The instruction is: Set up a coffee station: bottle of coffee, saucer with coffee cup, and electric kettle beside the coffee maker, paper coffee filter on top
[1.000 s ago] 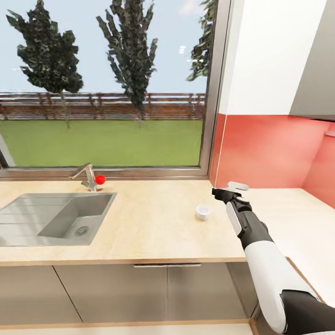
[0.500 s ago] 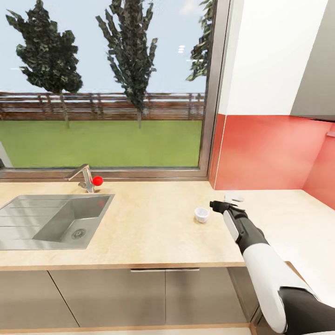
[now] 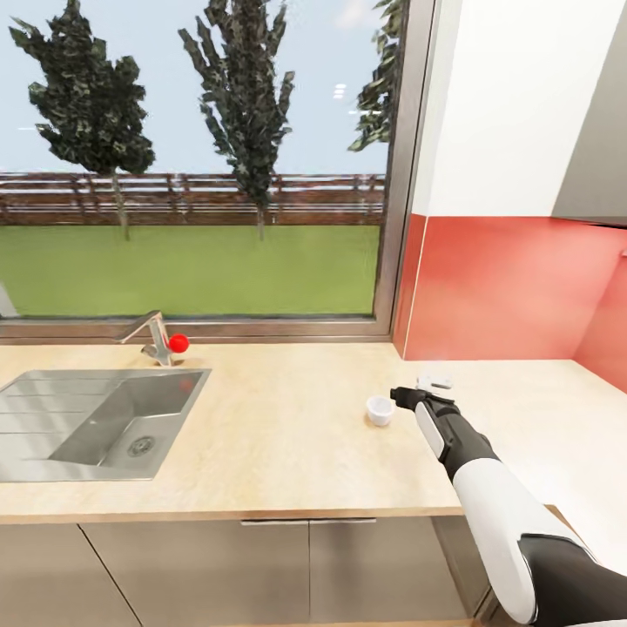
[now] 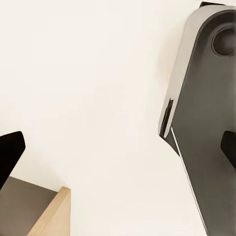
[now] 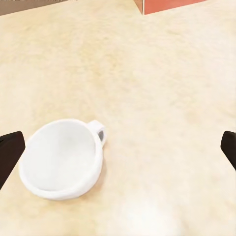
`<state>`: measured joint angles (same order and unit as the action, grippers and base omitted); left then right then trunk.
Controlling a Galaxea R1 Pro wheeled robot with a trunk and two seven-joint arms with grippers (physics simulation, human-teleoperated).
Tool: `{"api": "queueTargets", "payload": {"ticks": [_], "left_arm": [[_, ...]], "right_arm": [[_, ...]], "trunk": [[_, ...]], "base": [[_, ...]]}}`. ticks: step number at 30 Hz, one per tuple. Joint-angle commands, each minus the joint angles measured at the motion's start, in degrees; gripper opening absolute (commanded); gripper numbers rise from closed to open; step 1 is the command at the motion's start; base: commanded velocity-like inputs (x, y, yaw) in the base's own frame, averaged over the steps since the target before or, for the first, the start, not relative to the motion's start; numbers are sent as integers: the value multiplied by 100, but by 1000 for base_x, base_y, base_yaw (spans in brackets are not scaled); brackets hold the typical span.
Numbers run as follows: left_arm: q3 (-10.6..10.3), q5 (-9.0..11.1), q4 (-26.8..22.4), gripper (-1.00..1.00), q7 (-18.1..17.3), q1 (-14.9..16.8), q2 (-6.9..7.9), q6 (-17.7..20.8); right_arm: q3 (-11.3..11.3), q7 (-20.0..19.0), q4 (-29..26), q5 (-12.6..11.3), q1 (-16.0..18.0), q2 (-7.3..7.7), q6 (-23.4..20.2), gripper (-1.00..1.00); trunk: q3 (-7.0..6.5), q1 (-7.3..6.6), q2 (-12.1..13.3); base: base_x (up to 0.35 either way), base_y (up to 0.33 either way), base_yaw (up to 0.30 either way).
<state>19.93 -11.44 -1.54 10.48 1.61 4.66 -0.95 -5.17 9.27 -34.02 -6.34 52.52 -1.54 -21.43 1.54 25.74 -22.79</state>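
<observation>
hovering r pincer (image 5: 118,147) by cup (image 5: 63,158)

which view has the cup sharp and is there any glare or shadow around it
Right wrist view: the coffee cup is sharp and evenly lit, with a faint soft shadow beside it and a pale bright patch on the countertop below it. Head view: the cup is small and slightly soft next to the right claw; no harsh glare. Left wrist view: a washed-out pale surface.
</observation>
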Motion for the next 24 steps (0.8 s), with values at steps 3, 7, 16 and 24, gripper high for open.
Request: {"api": "queueTargets", "payload": {"ticks": [3, 7, 16, 24], "left_arm": [[46, -60, 5, 100, 15, 6, 0, -10], [48, -60, 5, 100, 15, 6, 0, -10], [48, -59, 5, 100, 11, 6, 0, -10], [46, -60, 11, 100, 15, 0, -2, -10]], "right_arm": [[-10, 31, -9, -60, 4, -4, -19, 100], [-10, 31, 13, -55, 4, -4, -19, 100], [-16, 37, 261, -60, 4, 0, -5, 100], [-19, 39, 293, -55, 4, 80, -2, 100]], "trunk": [[14, 4, -13], [14, 4, -13], [14, 4, -13], [14, 4, -13]], "base": [[10, 0, 0], [19, 0, 0], [194, 0, 0], [81, 0, 0]]}}
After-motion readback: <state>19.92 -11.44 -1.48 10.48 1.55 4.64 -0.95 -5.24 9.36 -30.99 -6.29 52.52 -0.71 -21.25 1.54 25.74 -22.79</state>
